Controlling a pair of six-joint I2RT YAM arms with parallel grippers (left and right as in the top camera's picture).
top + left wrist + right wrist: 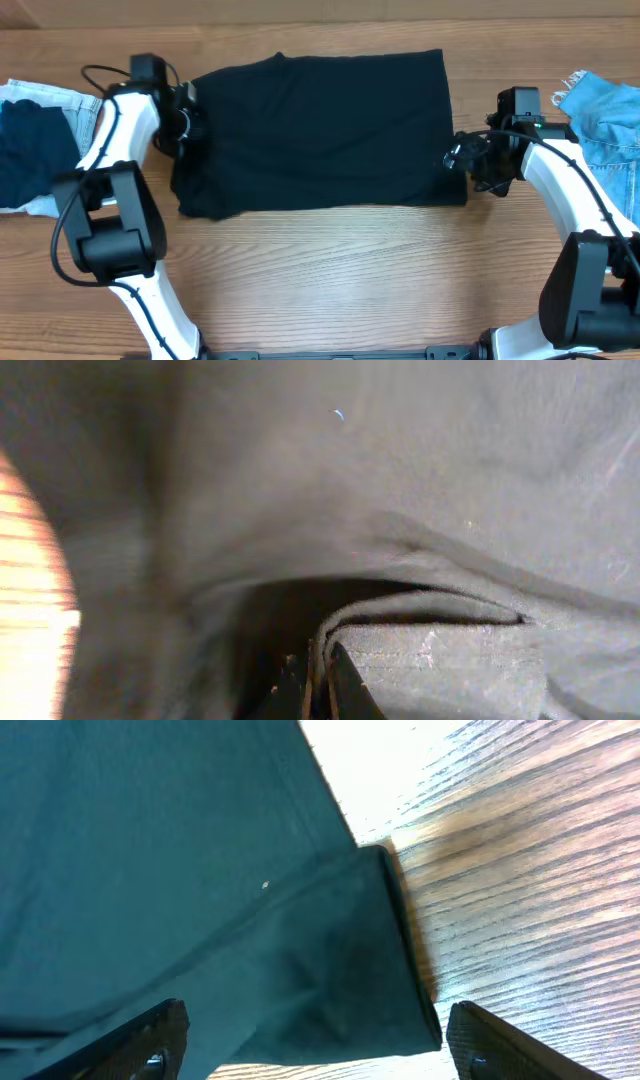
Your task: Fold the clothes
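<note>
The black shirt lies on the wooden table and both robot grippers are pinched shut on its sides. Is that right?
Not quite. Only the left gripper is shut on the black shirt. The right gripper is open wide at the shirt's corner, as the right wrist view shows. The shirt does lie on the wooden table.

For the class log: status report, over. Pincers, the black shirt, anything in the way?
Left pincer shut on left edge of black shirt. Right pincer open at its right corner. Shirt spread flat. Blue denim off right, clear.
</note>
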